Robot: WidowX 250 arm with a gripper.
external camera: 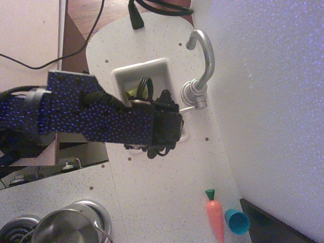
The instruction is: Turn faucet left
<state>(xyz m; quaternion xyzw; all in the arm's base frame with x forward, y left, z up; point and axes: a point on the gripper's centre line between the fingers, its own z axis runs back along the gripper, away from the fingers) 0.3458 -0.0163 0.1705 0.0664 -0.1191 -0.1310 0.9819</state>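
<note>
The faucet (203, 61) is shiny silver with a hook-curved spout, a round ribbed base (194, 94) and a thin side lever (186, 108). It stands at the right of the small white sink (152, 68). My arm, wrapped in blue dotted cover, reaches in from the left over the sink. The black gripper (163, 129) sits just left of the faucet base, close to the lever tip. Its fingers are hidden from this angle, so I cannot tell whether it is open or shut.
An orange toy carrot (214, 212) and a teal cup (237, 220) lie at the lower right. A metal pot (66, 228) sits on the stove at the lower left. A white wall (268, 101) borders the counter on the right. A black cable (152, 9) lies at the top.
</note>
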